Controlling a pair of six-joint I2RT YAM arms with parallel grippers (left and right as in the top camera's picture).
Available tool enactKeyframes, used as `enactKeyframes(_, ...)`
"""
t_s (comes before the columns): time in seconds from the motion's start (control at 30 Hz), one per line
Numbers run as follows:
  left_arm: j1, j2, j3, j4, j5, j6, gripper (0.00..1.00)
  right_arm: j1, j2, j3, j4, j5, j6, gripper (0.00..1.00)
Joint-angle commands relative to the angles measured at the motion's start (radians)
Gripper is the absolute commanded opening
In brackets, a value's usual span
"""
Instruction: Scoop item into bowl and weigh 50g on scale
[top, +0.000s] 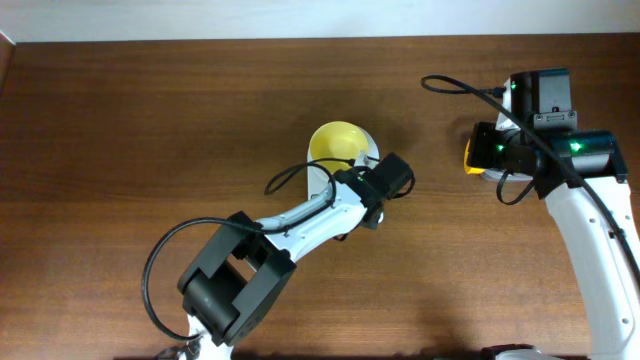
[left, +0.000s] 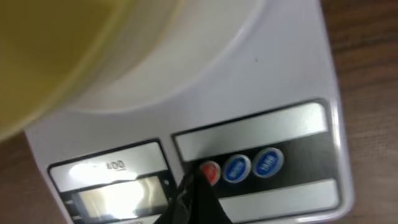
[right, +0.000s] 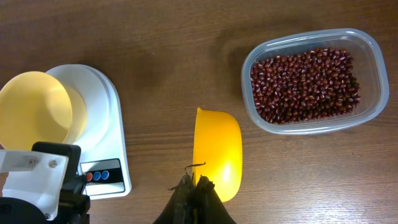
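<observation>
The white scale (right: 99, 112) stands on the table with the pale-yellow bowl (right: 34, 109) on its platform, overhanging one side; the bowl looks empty. In the left wrist view my left gripper (left: 198, 180) is shut, its dark tip at the scale's (left: 261, 81) red button (left: 211, 172), with the bowl's rim (left: 56, 56) above. My right gripper (right: 194, 183) is shut on the handle of the empty bright yellow scoop (right: 217, 152), held above the table. The beans (right: 305, 84) lie in the clear tub. In the overhead view the bowl (top: 337, 143) shows beside my left gripper (top: 375, 205).
The clear rectangular tub (right: 373, 56) stands to the right of the scoop in the right wrist view; it is hidden under my right arm in the overhead view. The scale's display (left: 118, 196) shows no readable number. The scoop (top: 472, 157) shows at the right arm.
</observation>
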Motion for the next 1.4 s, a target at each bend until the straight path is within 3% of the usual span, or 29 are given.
enactKeyframes(0.0, 0.001, -0.032, 0.036, -0.021, 0.068, 0.014, 0.00, -0.005, -0.008, 0.023, 0.004, 0.005, -0.006, 0.04)
enactKeyframes(0.37, 0.002, -0.181, 0.035, -0.118, 0.132, 0.015, 0.00, -0.005, -0.008, 0.023, 0.003, 0.005, -0.007, 0.04)
enactKeyframes(1.37, 0.002, -0.182, 0.035, -0.122, 0.117, 0.015, 0.00, -0.005, -0.005, 0.023, 0.000, 0.005, -0.007, 0.04)
